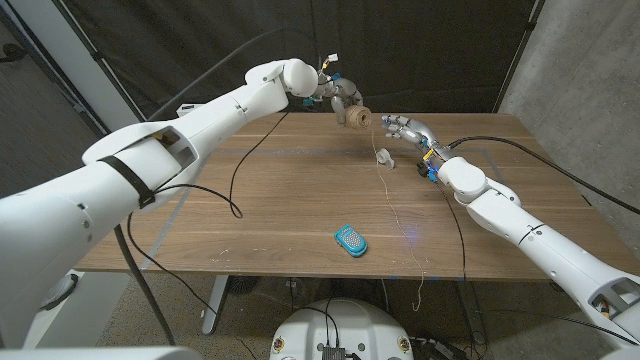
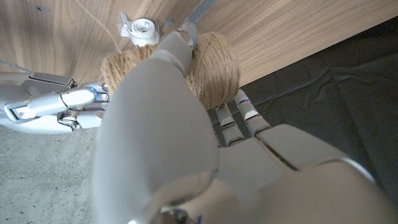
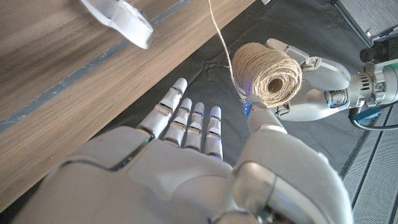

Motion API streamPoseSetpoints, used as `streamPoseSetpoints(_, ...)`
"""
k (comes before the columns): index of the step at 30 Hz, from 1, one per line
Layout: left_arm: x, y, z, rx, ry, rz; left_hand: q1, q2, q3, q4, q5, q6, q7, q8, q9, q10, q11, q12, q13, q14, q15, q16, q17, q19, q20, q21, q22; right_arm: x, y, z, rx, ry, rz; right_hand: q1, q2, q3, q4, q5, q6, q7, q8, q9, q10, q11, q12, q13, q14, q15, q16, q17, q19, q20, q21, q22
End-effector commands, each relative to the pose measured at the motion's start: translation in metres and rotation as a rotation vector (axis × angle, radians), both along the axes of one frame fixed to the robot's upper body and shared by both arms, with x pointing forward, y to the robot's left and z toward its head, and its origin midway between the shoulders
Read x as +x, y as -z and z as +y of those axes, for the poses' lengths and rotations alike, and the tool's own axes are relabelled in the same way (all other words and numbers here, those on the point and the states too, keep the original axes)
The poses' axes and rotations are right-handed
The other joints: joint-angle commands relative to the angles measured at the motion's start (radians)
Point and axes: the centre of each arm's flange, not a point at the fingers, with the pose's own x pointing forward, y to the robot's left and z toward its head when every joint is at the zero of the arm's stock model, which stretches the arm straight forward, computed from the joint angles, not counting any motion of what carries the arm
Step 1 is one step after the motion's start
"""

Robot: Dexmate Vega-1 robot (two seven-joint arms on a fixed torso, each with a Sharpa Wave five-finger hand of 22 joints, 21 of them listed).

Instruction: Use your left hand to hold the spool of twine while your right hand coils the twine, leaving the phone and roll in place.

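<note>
Tan jute is catching the eye: the spool of twine (image 1: 358,118) is being held up above the far edge of the worktop (image 1: 300,200), the left hand (image 1: 343,98) clamping its fingers (image 2: 168,59) round it. The right hand (image 1: 408,130) is hovering just beside it, fingers (image 3: 186,121) spread apart and gripping nothing. From those fingers the spool is lying just towards the robot's left, its hollow core facing the right palm, so the right hand is well placed for the winding. A loose strand (image 1: 392,210) is trailing down from the spool, across the wood and off the near edge. A white roll (image 1: 383,157) is sitting beneath, a teal phone (image 1: 351,240) nearer. Black curtains are hanging behind.
</note>
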Motion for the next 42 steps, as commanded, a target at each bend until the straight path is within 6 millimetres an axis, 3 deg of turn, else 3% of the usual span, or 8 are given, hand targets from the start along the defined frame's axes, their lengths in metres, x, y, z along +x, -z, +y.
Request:
streamPoseSetpoints(1,-0.002,-0.005,-0.005,-0.014,-0.006,-0.004,-0.072,0.094,0.003,0.005,0.010,0.032,0.029,0.045,0.003,0.054,0.052,0.005,0.039,0.064,-0.015,0.090,0.092,0.005,0.004,0.005,0.003,-0.001,0.002,0.007,-0.011,0.001,0.018,0.026,0.000,-0.005,-0.001,-0.003,0.020,-0.002,0.010,0.002,0.022,0.001,0.006,0.005,0.020,-0.035,0.009,0.005,0.024,-0.047,0.009,0.002)
streamPoseSetpoints(23,-0.002,-0.007,-0.012,-0.018,0.001,-0.001,-0.072,0.097,-0.001,0.004,0.016,0.033,0.031,0.044,0.003,0.055,0.057,0.002,0.039,0.061,-0.013,0.095,0.088,0.003,0.005,0.010,0.002,0.003,0.000,0.028,-0.040,-0.038,0.038,0.072,-0.015,-0.021,0.003,-0.008,0.062,0.001,0.015,0.004,0.063,0.000,0.011,0.007,0.070,-0.039,0.023,0.008,0.076,-0.040,0.015,0.002)
streamPoseSetpoints(31,-0.005,-0.007,-0.015,-0.019,0.001,-0.003,-0.070,0.099,0.000,0.003,0.018,0.033,0.035,0.044,0.004,0.055,0.058,0.002,0.041,0.059,-0.014,0.096,0.088,0.001,0.006,0.011,0.002,0.000,0.001,0.033,-0.054,-0.036,0.039,0.073,-0.034,-0.044,0.009,-0.013,0.085,-0.003,0.019,0.005,0.092,0.004,0.018,0.009,0.100,-0.043,0.033,0.011,0.104,-0.039,0.020,0.003)
streamPoseSetpoints(42,-0.006,-0.007,-0.019,-0.013,-0.002,-0.004,-0.072,0.099,0.000,0.004,0.022,0.037,0.036,0.045,0.004,0.057,0.058,0.000,0.038,0.061,-0.013,0.097,0.087,0.001,0.006,0.014,0.002,-0.004,0.000,0.038,-0.081,-0.012,0.052,0.086,-0.059,-0.075,0.012,-0.010,0.138,-0.018,0.030,0.007,0.137,-0.014,0.026,0.012,0.145,-0.062,0.048,0.015,0.147,-0.046,0.025,0.005)
